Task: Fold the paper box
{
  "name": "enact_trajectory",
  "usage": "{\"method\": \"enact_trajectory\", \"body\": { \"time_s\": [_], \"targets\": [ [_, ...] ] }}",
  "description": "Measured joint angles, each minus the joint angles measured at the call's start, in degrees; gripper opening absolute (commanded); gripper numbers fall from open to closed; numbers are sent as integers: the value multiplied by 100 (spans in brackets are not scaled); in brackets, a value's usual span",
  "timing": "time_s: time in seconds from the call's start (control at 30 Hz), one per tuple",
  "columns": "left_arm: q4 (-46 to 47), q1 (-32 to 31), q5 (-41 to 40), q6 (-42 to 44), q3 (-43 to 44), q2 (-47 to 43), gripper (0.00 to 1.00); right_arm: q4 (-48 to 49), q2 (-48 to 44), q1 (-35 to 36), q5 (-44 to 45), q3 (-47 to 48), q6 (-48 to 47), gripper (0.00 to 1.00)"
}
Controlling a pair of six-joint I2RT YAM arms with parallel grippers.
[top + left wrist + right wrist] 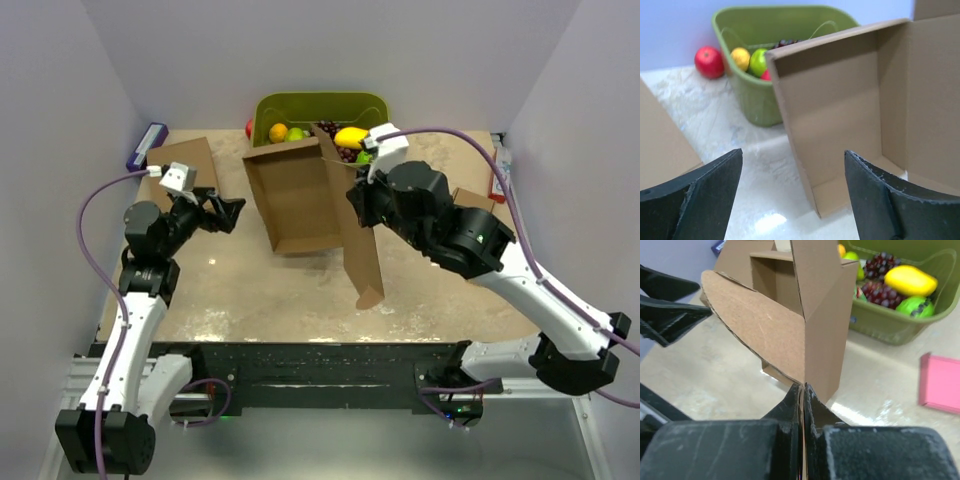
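Box [300, 195] flap edge is pinched by the closed right gripper [802, 387]. Left gripper [232, 212] is held wide, empty, at box's 9 o'clock, with table [250, 290] between.

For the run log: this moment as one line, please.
right tool: shut on paper box flap | left tool: open, holding nothing | fold: partial

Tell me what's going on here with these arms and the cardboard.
The right gripper has its fingers shut on a flap of the paper box, which hangs half-folded above the table, tray walls up. The left gripper hangs open just left of it, holding nothing. A green basket of fruit sits behind.
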Motion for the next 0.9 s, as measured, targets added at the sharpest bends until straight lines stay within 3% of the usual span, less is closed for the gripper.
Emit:
{"method": "enact_trajectory", "body": {
  "time_s": [0.23, 0.53, 0.9],
  "targets": [
    [439, -68, 822, 284, 179, 35, 88, -837, 1056, -407, -1099, 1432, -1311, 0],
    [446, -616, 1917, 1353, 1685, 723, 100, -1714, 1661, -1259, -2811, 2232, -2708, 0],
    [590, -748, 2817, 1961, 2636, 1510, 100, -2118, 2260, -1565, -3792, 3034, -3379, 0]
  ]
}}
